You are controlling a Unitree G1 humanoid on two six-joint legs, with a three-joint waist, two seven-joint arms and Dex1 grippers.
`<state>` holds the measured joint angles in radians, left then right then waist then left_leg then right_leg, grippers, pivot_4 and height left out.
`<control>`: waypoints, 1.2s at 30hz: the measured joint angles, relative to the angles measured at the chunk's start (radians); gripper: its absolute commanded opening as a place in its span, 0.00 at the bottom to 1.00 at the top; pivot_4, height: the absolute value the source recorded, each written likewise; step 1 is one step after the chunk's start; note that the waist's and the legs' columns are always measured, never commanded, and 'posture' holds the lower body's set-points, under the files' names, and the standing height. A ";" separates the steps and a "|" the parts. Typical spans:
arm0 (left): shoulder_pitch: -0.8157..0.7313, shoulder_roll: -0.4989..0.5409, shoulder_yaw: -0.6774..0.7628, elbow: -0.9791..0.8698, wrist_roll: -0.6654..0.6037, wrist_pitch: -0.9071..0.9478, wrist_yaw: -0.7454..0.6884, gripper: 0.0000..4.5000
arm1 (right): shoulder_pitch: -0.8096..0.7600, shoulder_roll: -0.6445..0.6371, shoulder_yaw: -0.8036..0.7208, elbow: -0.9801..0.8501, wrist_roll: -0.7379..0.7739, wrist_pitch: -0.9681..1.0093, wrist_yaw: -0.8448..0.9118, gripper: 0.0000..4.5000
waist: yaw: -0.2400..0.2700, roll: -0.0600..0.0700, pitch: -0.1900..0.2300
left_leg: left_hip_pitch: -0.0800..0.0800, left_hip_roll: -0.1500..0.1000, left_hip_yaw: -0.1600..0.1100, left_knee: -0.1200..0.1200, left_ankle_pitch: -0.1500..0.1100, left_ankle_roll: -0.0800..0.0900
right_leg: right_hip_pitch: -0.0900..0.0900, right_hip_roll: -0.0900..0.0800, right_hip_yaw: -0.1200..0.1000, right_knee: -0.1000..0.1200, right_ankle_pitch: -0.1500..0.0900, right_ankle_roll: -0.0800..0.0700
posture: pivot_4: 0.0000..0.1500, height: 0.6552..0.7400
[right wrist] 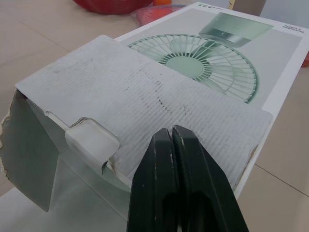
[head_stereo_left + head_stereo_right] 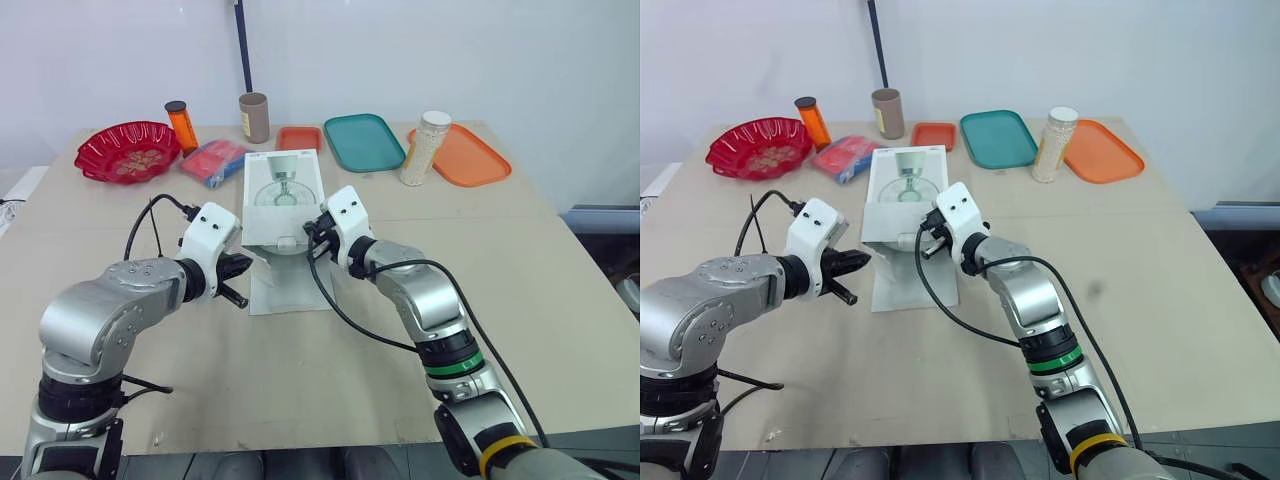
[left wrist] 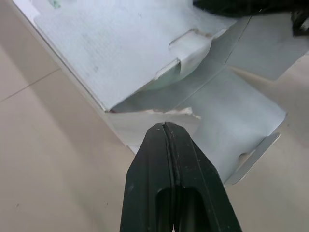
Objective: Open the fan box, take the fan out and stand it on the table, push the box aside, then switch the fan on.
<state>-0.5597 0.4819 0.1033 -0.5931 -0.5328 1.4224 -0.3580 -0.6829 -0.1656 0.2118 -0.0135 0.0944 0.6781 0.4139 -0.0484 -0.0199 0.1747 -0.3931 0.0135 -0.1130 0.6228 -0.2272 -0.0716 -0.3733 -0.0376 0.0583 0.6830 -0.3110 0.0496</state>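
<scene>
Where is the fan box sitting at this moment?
In the head views the fan box lies mid-table between the left gripper and right gripper, in front of the small orange tray.

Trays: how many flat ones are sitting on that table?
3, all along the far edge: a small red-orange tray, a teal tray to its right, and an orange tray farthest right.

Beige table [image 2: 560, 300] stretching wide, thin seams crossing its top. Beyond the far edge, a plain pale wall [image 2: 480, 50], evenly lit. A dark pole [image 2: 243, 45] rises before it, far, left of centre.
</scene>
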 measured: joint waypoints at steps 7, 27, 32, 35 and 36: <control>-0.056 -0.079 0.025 0.009 -0.059 0.038 -0.001 0.00 | -0.001 0.003 0.003 0.005 -0.003 -0.007 -0.002 0.01 | -0.004 0.000 0.000 | 0.001 0.000 0.000 -0.001 0.000 0.000 | 0.000 0.001 0.001 0.000 0.000 0.000 | 1.00 1.00; -0.010 0.051 -0.161 0.070 0.043 -0.066 0.018 0.00 | 0.000 0.020 0.005 0.007 -0.004 -0.005 -0.007 0.01 | -0.005 0.000 0.000 | 0.001 0.000 0.000 -0.001 0.000 -0.001 | 0.000 0.001 0.001 0.000 0.000 0.000 | 1.00 1.00; 0.030 0.115 -0.100 0.044 0.040 -0.019 0.009 0.00 | 0.000 0.022 0.005 0.008 -0.004 -0.008 -0.006 0.01 | -0.005 0.000 0.000 | 0.001 0.000 0.000 -0.001 0.000 -0.001 | 0.000 0.001 0.001 0.000 0.000 0.000 | 1.00 1.00; 0.046 0.130 -0.095 0.043 0.043 -0.021 0.002 0.00 | 0.000 0.023 0.005 0.008 -0.004 -0.012 -0.004 0.01 | -0.005 0.000 0.000 | 0.001 0.000 0.000 -0.001 0.000 -0.001 | 0.000 0.001 0.001 0.000 0.000 0.000 | 1.00 1.00; 0.048 0.130 -0.095 0.045 0.044 -0.027 0.001 0.00 | 0.000 0.023 0.006 0.008 -0.004 -0.012 -0.003 0.01 | -0.005 0.000 0.000 | 0.001 0.000 0.000 -0.001 0.000 -0.001 | 0.000 0.001 0.000 0.000 0.000 0.000 | 1.00 1.00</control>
<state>-0.5121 0.6114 0.0086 -0.5476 -0.4888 1.3957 -0.3568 -0.6833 -0.1427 0.2175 -0.0051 0.0903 0.6657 0.4104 -0.0531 -0.0200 0.1746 -0.3921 0.0139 -0.1130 0.6216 -0.2269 -0.0722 -0.3732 -0.0370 0.0588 0.6830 -0.3109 0.0495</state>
